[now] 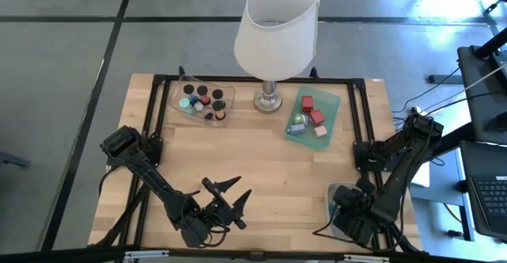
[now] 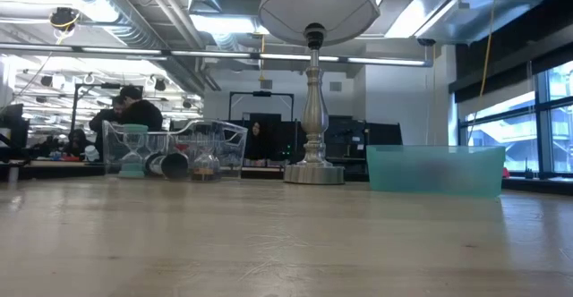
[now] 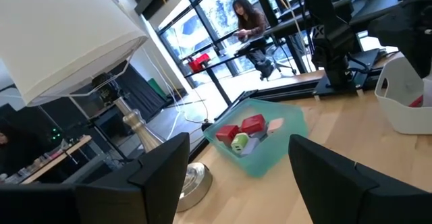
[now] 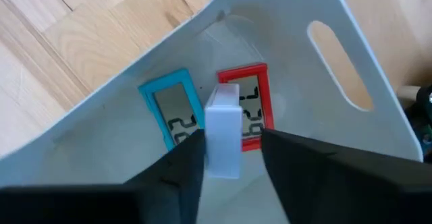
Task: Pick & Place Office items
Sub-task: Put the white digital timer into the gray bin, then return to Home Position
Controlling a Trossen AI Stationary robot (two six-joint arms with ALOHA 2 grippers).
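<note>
Wooden table, lower right: right gripper inside a white bin, letting go of a white block (above two tags). Left gripper, lower left, released.

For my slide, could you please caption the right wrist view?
Right gripper letting go of a white block in the white bin with two small timers.

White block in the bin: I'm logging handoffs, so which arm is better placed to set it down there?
Right. The right gripper is letting go of the white block inside the white bin, above two tags. The left gripper hangs open, away from it.
</note>
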